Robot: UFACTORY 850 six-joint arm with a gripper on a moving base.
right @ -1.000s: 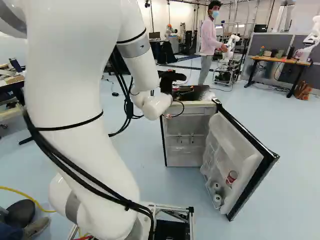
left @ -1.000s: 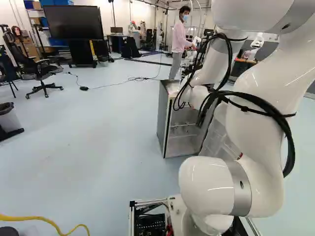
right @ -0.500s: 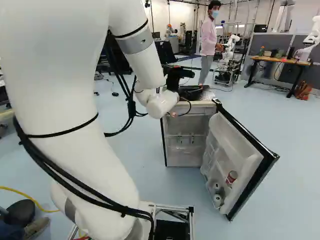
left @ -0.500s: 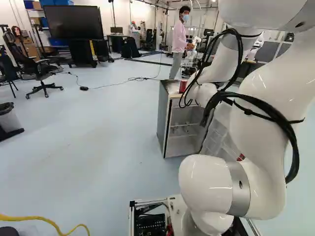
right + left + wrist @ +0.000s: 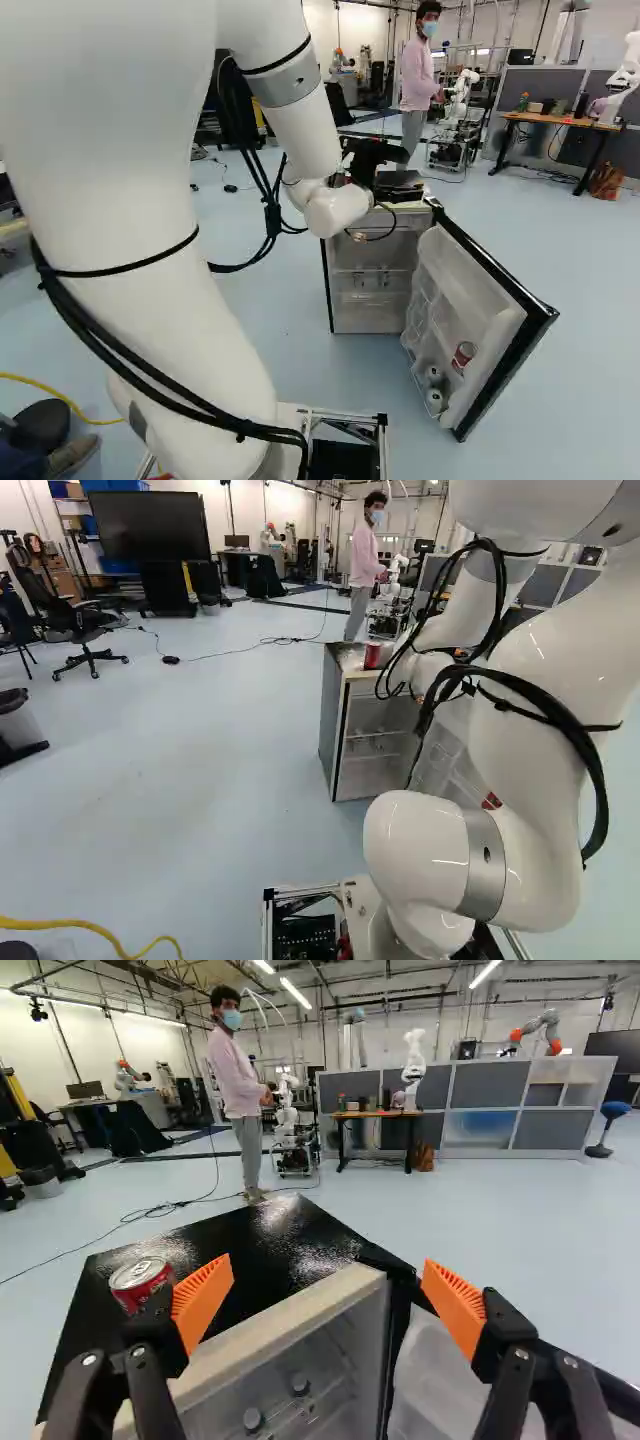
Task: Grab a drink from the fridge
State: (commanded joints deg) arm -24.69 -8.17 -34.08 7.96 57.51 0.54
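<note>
the two black fingers (image 5: 374, 157) with two orange pads (image 5: 203, 1301) stand wide apart, nothing gripped, above the front edge of one small fridge (image 5: 336, 718). one red metal can (image 5: 141, 1283) stands on the fridge's glossy black top (image 5: 275, 1228), outside the fingers, just beside the one farther from the open white-lined door (image 5: 466, 285). that door holds three more cans: one red (image 5: 463, 356), two pale (image 5: 434, 400). two small dark-topped things (image 5: 300, 1384) show inside.
</note>
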